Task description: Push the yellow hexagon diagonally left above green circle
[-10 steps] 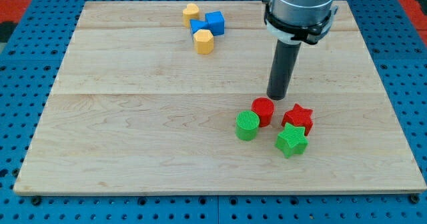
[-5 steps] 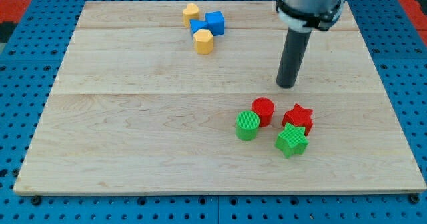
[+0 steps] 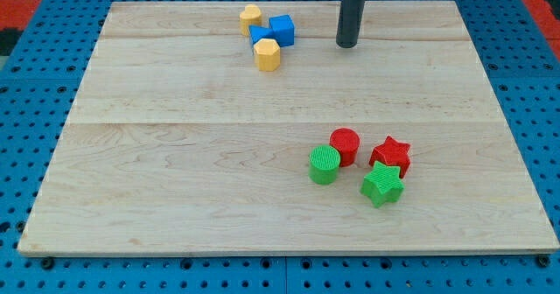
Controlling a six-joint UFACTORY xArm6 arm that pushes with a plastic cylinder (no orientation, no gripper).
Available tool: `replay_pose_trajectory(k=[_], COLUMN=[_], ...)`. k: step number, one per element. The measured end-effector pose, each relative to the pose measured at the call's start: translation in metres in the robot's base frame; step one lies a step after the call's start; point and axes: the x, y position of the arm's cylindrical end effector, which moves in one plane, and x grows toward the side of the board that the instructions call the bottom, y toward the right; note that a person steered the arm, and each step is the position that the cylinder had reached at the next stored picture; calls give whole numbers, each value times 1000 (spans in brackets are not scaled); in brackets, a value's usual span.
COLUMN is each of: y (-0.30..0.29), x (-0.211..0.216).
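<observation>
The yellow hexagon [image 3: 268, 54] lies near the view's top, left of centre, touching a blue block [image 3: 260, 36]. The green circle [image 3: 325, 164] stands low and right of centre, touching the red circle [image 3: 345, 145]. My tip [image 3: 347, 44] rests on the board near the view's top, about ninety pixels to the right of the yellow hexagon and far above the green circle. It touches no block.
A second yellow block [image 3: 251, 17] and a blue cube [image 3: 282, 28] sit by the hexagon. A red star [image 3: 390, 154] and a green star [image 3: 382, 185] lie right of the green circle. The wooden board [image 3: 175, 171] lies on a blue pegboard.
My tip has moved from just above the red circle up toward the view's top and slightly left. No block has moved.
</observation>
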Motion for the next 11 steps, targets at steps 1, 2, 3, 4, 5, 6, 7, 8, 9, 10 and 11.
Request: replay_pose_trajectory(k=[1,2,3,4,5,6,7,8,9,10,11], y=[-32,-35,-35,-37,-46,-78,-122,-142,-127,-118,-148], x=[7,10,10,10,3,-1,18,59,70,98,100])
